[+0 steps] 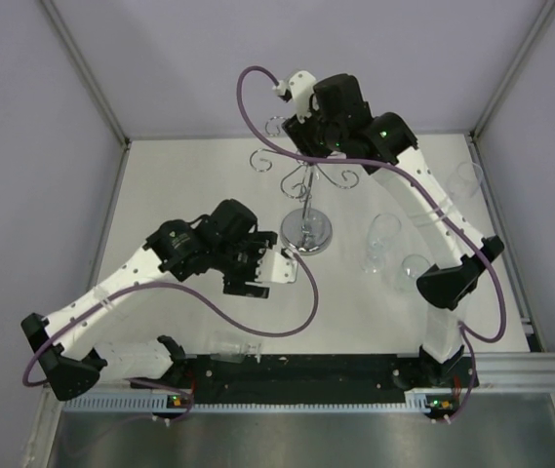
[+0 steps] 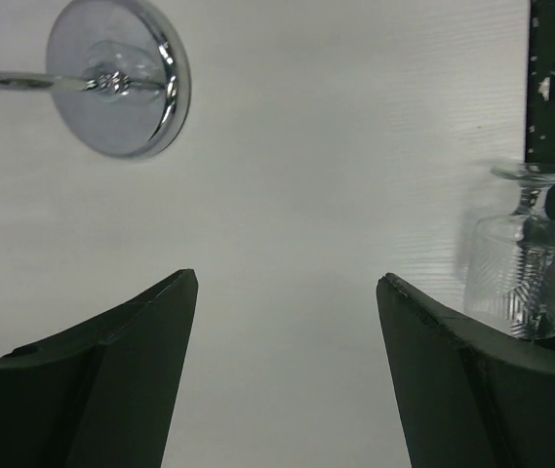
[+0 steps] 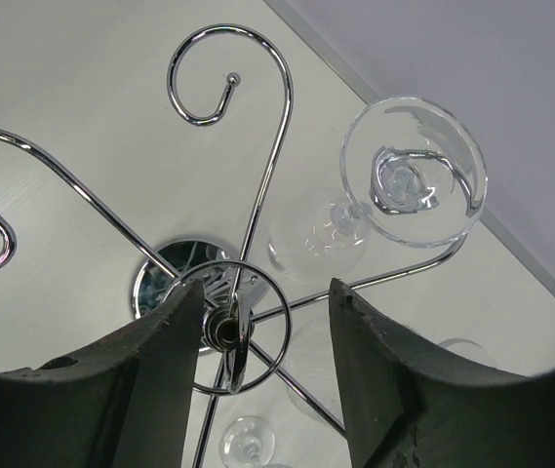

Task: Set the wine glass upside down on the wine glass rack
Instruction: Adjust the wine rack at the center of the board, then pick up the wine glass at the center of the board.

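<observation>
The chrome wine glass rack (image 1: 305,191) stands mid-table on its round mirrored base (image 1: 306,232). In the right wrist view a wine glass (image 3: 412,172) hangs upside down in one scroll arm, foot up, its bowl (image 3: 316,242) below. My right gripper (image 3: 265,292) is open and empty, right above the rack's top ring (image 3: 230,327), apart from the glass. It is over the rack in the top view (image 1: 318,136). My left gripper (image 2: 287,278) is open and empty, well above the table left of the rack base (image 2: 121,78).
Two wine glasses (image 1: 380,242) (image 1: 415,267) stand on the table right of the rack. Another glass (image 2: 524,255) lies on its side by the black front rail (image 1: 306,369). A faint glass (image 1: 468,179) sits at the far right. Walls enclose the table.
</observation>
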{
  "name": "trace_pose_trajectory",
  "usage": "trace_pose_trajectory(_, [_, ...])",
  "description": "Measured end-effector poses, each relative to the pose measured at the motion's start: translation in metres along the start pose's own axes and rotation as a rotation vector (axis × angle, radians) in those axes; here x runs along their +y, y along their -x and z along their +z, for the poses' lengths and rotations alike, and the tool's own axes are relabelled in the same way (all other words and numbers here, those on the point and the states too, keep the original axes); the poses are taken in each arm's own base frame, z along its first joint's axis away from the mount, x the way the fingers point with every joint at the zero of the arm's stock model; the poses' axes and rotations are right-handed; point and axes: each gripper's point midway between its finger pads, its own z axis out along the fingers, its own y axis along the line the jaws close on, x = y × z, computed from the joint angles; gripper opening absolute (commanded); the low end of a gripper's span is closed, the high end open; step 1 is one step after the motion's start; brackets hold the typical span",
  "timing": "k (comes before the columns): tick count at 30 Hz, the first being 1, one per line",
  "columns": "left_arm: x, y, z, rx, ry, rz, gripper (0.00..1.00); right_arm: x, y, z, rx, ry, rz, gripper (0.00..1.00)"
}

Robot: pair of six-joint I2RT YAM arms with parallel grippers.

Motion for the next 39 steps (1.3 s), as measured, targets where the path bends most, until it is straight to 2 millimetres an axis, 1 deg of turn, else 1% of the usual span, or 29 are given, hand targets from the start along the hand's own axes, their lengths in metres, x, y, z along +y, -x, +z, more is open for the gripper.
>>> trace_pose_trajectory(1, [-0.008,0.004,0.006,-0.007,-0.046,0.006,0.81,0.0,0.0,-0.001,-0.001,-0.001,0.0,0.64])
trace_pose_trajectory(3, [-0.021,0.01,0.015,-0.015,-0.115,0.025,0.81,-0.001,0.001,-0.003,-0.005,-0.001,-0.005,0.69])
trace_pose_trajectory(7, [-0.052,0.019,0.032,-0.001,-0.246,0.082,0.81,-0.002,0.001,-0.009,-0.011,-0.003,-0.013,0.72])
trace_pose_trajectory(11, [-0.083,0.017,0.049,0.053,-0.366,0.134,0.83,-0.004,0.003,-0.02,-0.026,-0.005,-0.015,0.73])
trace_pose_trajectory(14, [-0.102,0.009,0.053,0.108,-0.443,0.152,0.93,-0.005,0.006,-0.032,-0.044,-0.006,-0.019,0.74])
trace_pose_trajectory(15, [-0.107,0.006,0.053,0.128,-0.465,0.153,0.94,-0.006,0.007,-0.036,-0.051,-0.008,-0.02,0.74])
trace_pose_trajectory(18, [-0.117,-0.002,0.052,0.172,-0.505,0.143,0.95,-0.008,0.011,-0.049,-0.075,-0.013,-0.026,0.74])
trace_pose_trajectory(20, [-0.124,-0.012,0.05,0.205,-0.524,0.127,0.96,-0.01,0.011,-0.056,-0.084,-0.016,-0.032,0.75])
trace_pose_trajectory(25, [-0.142,-0.043,0.043,0.301,-0.556,0.088,0.98,-0.011,0.01,-0.073,-0.103,-0.011,-0.042,0.76])
trace_pose_trajectory(29, [-0.154,-0.063,0.038,0.368,-0.569,0.047,0.98,-0.01,0.012,-0.077,-0.114,0.0,-0.049,0.78])
trace_pose_trajectory(32, [-0.163,-0.074,0.036,0.401,-0.584,0.017,0.98,-0.008,0.012,-0.076,-0.115,0.01,-0.051,0.79])
trace_pose_trajectory(35, [-0.168,-0.078,0.036,0.421,-0.59,-0.018,0.98,-0.007,0.012,-0.076,-0.116,0.013,-0.052,0.79])
trace_pose_trajectory(39, [-0.176,-0.087,0.043,0.449,-0.583,-0.064,0.98,-0.007,0.012,-0.076,-0.117,0.016,-0.053,0.79])
